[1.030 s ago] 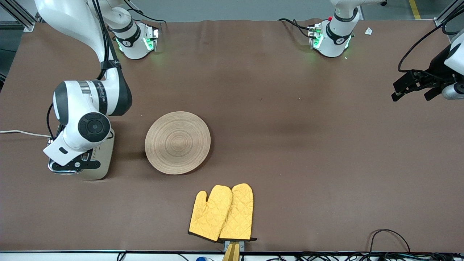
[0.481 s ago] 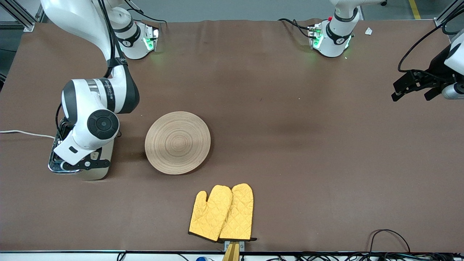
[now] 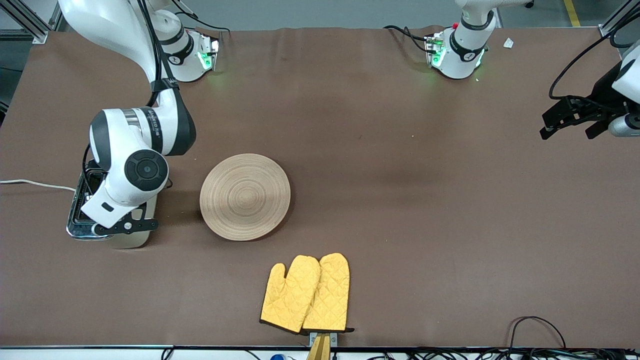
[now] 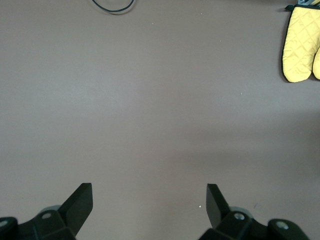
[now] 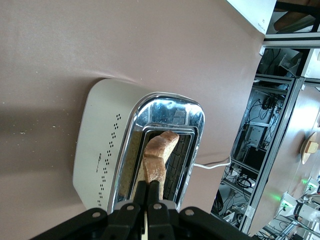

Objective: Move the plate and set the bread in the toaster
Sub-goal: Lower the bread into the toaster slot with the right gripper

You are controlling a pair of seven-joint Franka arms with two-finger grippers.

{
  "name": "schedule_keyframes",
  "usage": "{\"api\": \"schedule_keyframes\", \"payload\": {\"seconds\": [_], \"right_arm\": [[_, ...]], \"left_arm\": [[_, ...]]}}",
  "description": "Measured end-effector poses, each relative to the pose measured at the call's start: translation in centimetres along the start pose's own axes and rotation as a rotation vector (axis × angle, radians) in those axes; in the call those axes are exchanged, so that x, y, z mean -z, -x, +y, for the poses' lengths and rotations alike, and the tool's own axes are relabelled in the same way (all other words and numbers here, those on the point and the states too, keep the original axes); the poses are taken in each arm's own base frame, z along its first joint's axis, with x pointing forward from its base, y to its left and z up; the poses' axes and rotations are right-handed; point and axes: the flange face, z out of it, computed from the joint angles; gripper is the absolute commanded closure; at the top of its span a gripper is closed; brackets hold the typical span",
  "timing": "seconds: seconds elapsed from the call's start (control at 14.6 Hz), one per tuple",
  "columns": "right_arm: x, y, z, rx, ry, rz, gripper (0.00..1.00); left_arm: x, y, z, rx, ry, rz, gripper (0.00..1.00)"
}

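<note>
The bread (image 5: 159, 159) is pinched by the right gripper (image 5: 149, 199) over the toaster (image 5: 107, 145), whose slots are largely hidden in the front view. The left gripper (image 4: 149, 204) is held spread, waiting.

My table (image 3: 400, 200) is covered in plain brown cloth. The toaster (image 3: 131, 235) stands on it at mid-left of the front view. The wooden plate (image 3: 245, 196) lies beside it, just left of centre, and a pair of yellow oven mitts (image 3: 306, 293) sits at bottom centre.
</note>
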Motion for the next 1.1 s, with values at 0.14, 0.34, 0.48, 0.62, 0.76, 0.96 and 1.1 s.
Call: {"api": "schedule_keyframes", "payload": {"seconds": [0.14, 0.34, 0.48, 0.62, 0.76, 0.96, 1.1], "right_arm": [[0.0, 0.1, 0.0, 0.006, -0.002, 0.000, 1.00], [0.3, 0.6, 0.4, 0.037, -0.020, -0.008, 1.00], [0.2, 1.3, 1.0, 0.057, -0.030, -0.021, 1.00], [-0.4, 1.6, 1.9, 0.093, -0.036, -0.034, 1.00], [-1.4, 1.8, 2.8, 0.108, -0.042, -0.050, 1.00], [-2.3, 1.8, 3.5, 0.140, -0.048, -0.061, 1.00], [-3.0, 1.8, 4.1, 0.156, -0.053, -0.056, 1.00]], "left_arm": [[0.0, 0.0, 0.0, 0.000, 0.000, 0.000, 0.00], [0.0, 0.0, 0.0, 0.000, 0.000, 0.000, 0.00], [0.0, 0.0, 0.0, 0.000, 0.000, -0.001, 0.00], [0.0, 0.0, 0.0, 0.000, 0.000, -0.001, 0.00], [0.0, 0.0, 0.0, 0.000, 0.000, -0.002, 0.00], [0.0, 0.0, 0.0, 0.000, 0.000, -0.003, 0.00], [0.0, 0.0, 0.0, -0.001, 0.000, -0.003, 0.00]]}}
